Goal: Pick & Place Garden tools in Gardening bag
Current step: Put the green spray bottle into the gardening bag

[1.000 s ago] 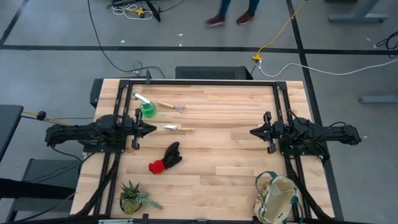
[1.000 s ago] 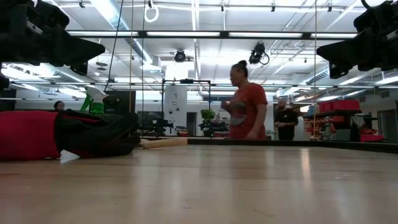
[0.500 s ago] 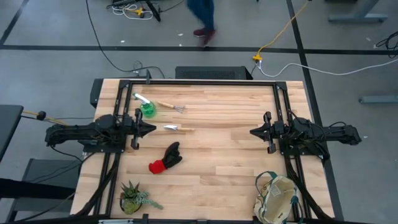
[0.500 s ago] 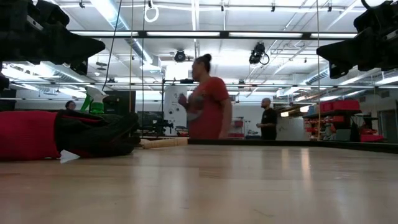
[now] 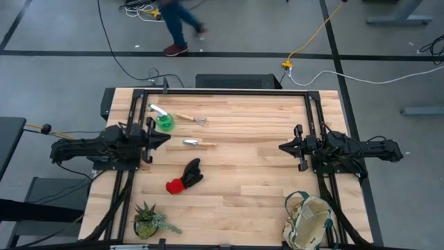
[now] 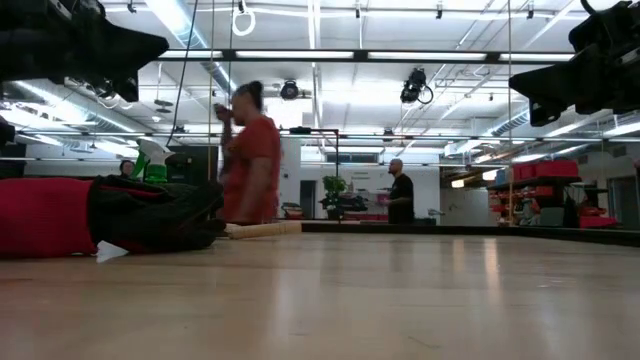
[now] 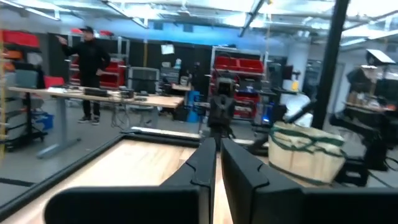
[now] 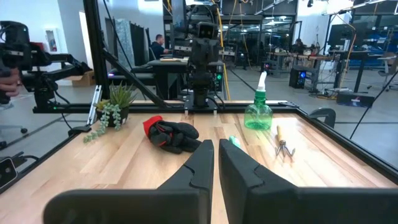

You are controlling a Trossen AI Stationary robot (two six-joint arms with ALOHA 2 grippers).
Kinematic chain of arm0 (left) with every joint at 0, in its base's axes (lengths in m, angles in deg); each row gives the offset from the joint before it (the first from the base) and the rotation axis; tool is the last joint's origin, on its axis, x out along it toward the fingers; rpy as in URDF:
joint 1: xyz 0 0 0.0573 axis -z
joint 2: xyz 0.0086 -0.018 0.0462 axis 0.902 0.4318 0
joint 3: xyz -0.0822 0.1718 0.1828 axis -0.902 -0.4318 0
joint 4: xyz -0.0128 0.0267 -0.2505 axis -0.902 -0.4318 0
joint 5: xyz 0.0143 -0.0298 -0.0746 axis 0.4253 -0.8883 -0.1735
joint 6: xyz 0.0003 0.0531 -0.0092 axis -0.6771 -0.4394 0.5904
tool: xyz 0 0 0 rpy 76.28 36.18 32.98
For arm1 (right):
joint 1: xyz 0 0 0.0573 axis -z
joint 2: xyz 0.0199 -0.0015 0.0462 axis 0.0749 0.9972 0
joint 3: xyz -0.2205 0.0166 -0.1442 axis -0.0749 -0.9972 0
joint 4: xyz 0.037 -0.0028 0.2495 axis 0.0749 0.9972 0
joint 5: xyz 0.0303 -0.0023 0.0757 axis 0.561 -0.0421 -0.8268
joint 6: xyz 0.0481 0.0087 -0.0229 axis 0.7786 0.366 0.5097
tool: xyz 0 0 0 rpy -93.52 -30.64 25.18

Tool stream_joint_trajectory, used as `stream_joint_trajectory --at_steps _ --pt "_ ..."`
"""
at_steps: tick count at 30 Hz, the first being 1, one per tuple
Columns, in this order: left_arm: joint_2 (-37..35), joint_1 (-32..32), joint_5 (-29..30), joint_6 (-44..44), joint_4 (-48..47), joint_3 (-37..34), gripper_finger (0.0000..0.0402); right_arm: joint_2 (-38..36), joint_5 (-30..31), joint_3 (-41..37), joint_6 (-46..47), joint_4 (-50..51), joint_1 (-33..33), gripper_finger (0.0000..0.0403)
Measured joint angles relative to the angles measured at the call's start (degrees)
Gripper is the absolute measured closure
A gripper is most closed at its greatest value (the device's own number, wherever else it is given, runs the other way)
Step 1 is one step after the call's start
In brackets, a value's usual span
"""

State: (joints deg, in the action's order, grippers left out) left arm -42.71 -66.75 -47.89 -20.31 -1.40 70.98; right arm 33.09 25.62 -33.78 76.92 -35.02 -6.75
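The garden tools lie on the table's left half: a green spray bottle with a white head (image 5: 164,120), a wooden-handled rake (image 5: 191,119), a trowel (image 5: 199,143) and a red-and-black glove pair (image 5: 185,178). The beige gardening bag (image 5: 311,222) lies at the near right corner. My left gripper (image 5: 166,139) hangs shut above the table's left side, just left of the trowel, its tips (image 7: 217,144) tipped slightly up. My right gripper (image 5: 281,147) hangs shut and level over the right side, pointing at the tools (image 8: 216,147). Neither touches anything.
A small spiky potted plant (image 5: 148,219) stands at the near left corner. A black frame rail (image 5: 222,91) runs along the table's far edge and sides. The trowel lies between the two grippers. A person (image 6: 250,160) walks past beyond the far edge.
My left gripper has risen a little and tipped its fingertips upward, staying shut. The right arm has kept still. No tool has moved. The person behind the table has walked toward the left.
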Motion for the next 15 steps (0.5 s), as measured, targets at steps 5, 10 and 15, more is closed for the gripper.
stream_joint_trajectory --at_steps 5,10,15 --pt "0.00 0.01 2.72 0.01 0.03 1.92 0.0369 0.00 0.00 0.01 0.00 0.02 -0.01 0.0373" --pt "0.00 0.01 5.07 0.01 -0.01 3.59 0.0369 0.00 0.00 0.01 -0.02 0.00 -0.01 0.0373" --pt "0.00 0.01 5.86 -0.11 -0.04 4.81 0.0369 0.00 0.00 0.01 0.00 0.02 0.00 0.0373"
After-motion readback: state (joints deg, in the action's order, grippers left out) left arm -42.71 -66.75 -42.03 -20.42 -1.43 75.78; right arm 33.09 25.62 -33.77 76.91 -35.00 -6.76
